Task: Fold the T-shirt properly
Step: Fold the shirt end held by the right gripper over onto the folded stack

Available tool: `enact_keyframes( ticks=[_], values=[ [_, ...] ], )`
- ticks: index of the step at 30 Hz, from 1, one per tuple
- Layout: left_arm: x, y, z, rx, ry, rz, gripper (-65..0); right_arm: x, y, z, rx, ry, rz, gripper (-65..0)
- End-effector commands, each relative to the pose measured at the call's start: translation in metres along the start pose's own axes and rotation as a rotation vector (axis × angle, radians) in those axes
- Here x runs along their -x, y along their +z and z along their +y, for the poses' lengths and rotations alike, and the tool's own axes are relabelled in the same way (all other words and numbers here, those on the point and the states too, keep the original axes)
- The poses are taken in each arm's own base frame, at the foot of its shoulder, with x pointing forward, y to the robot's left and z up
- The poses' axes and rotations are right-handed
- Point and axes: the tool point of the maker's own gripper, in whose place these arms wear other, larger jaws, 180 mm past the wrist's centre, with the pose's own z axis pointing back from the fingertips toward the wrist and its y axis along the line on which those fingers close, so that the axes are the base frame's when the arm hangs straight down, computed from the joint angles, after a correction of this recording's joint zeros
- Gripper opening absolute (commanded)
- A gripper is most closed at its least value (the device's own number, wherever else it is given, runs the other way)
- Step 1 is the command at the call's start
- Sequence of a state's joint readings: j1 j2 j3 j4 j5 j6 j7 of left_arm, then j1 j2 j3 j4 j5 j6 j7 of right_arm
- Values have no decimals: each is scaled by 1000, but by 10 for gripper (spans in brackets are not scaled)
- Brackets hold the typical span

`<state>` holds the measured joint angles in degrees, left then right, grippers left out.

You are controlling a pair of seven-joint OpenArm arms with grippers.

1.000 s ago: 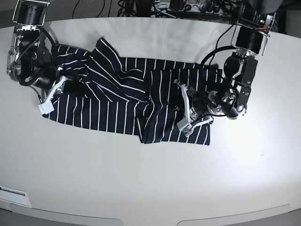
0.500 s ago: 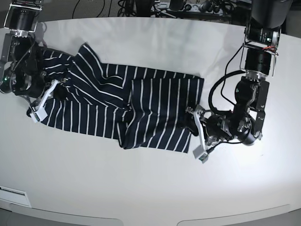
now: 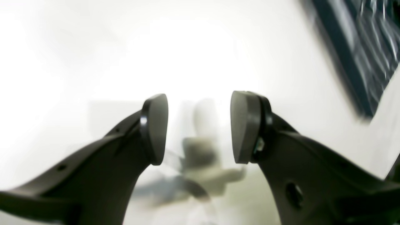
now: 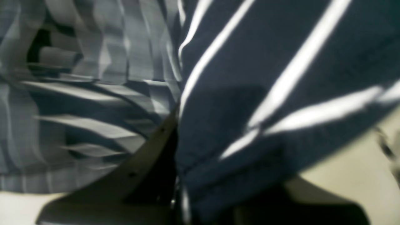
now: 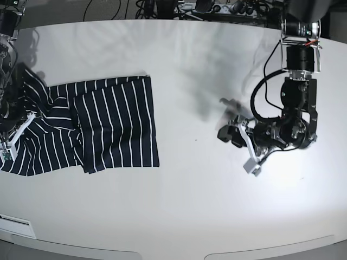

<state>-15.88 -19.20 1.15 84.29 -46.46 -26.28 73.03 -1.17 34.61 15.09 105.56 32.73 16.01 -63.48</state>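
The dark navy T-shirt [image 5: 97, 127] with thin white stripes lies bunched and partly folded at the table's left end. My right gripper [image 5: 8, 147] is at its left edge, shut on the cloth. The right wrist view is filled with striped T-shirt fabric [image 4: 265, 78] draped over a dark finger [image 4: 147, 168] of the right gripper [image 4: 181, 175]. My left gripper [image 5: 239, 149] hangs over bare table well to the right of the shirt. In the left wrist view the left gripper [image 3: 198, 125] is open with nothing between its pads [image 3: 156, 128]. A dark striped blur sits in that view's upper right corner.
The white table [image 5: 184, 206] curves along its front edge. Cables and equipment [image 5: 179, 6] crowd the far edge. A small white label [image 5: 13, 221] sits at the front left corner. The left arm's column [image 5: 301, 59] rises at the right.
The T-shirt has slid far to the left, pulled by my shut right gripper. My left gripper has let go of the shirt's right side, opened, and now stands apart from it.
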Motion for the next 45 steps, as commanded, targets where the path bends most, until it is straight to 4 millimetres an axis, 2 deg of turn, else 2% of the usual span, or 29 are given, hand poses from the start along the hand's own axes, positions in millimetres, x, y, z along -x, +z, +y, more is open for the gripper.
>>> enact_keyframes(
  ticks=[1,6,10,20,27,28,29,31,32,33,36,38,40,43,44,45],
  values=[
    [-10,6,0,6,-26,-49,-311,-25,10,6,-38,12,-89,-650],
    [32,-6,-9,35,2,8,-312,-52,30,80,-403,-3,-243,-650],
    [43,-8,-10,39,15,29,-311,-59,39,116,-561,-16,-321,-650],
    [38,-7,-9,37,10,19,-312,-69,45,165,-709,-74,-424,-650],
    [38,-7,-9,37,10,18,-312,-73,48,187,-768,-97,-465,-650],
    [38,-7,-9,39,11,17,-311,-73,49,192,-782,-95,-466,-636],
    [37,-7,-10,43,12,16,-312,-73,49,200,-802,-81,-464,-546],
    [37,-7,-12,58,17,14,-311,-75,53,221,-851,-30,-480,-325],
    [36,-6,-14,66,19,10,-311,-77,57,234,-888,5,-498,-252],
    [35,-6,-16,76,22,4,-311,-78,62,249,-933,47,-509,-218],
    [32,-6,-18,92,27,-9,-311,-86,74,282,-1027,140,-522,-215],
    [30,-5,-18,90,24,-10,-311,-96,81,294,-1058,192,-541,-215],
    [27,-4,-17,87,17,-6,-311,-105,86,298,-1068,225,-564,-215],
    [20,0,-15,84,-1,7,-315,-121,88,294,-1043,257,-600,-221],
    [17,2,-13,77,-10,12,-348,-125,86,291,-1021,270,-608,-253],
    [13,6,-11,69,-22,16,-427,-128,83,287,-990,285,-610,-327]
  ],
)
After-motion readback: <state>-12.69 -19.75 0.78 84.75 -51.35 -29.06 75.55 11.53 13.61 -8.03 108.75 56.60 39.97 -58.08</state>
